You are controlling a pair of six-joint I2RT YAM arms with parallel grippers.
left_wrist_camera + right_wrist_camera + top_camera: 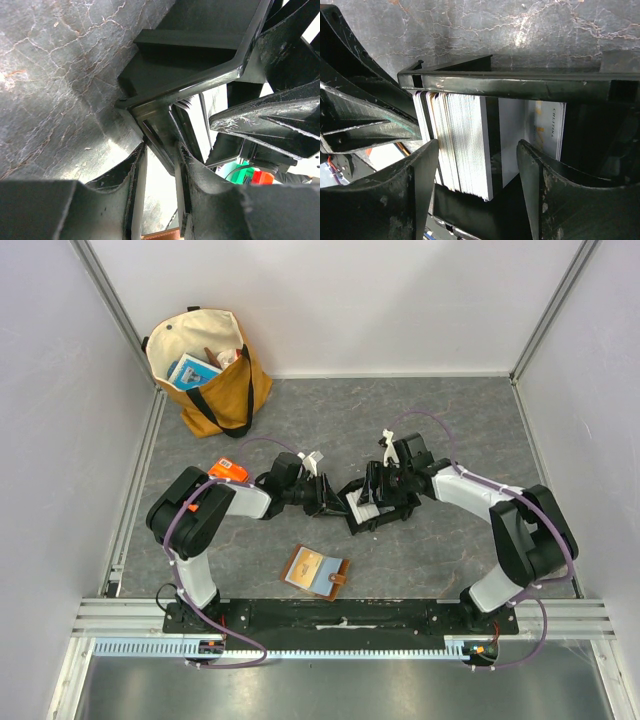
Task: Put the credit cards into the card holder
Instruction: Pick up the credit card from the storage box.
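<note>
The credit cards (462,145) stand on edge as a thick white stack inside a black tray (520,85), with a couple of loose cards (545,130) beside it. My right gripper (477,147) hangs open over the tray, one finger on each side of the stack. In the top view the tray (385,520) sits tilted at mid-table between both grippers. My left gripper (161,150) is shut on the tray's corner wall (165,125). The card holder (316,572), a brown wallet, lies open near the front edge, apart from both grippers; a brown strip of the card holder (160,235) shows between the left fingers.
A tan tote bag (212,375) with items inside stands at the back left. An orange packet (228,470) lies beside the left arm. Metal rails (340,615) border the table's front edge, and white walls close in the other sides.
</note>
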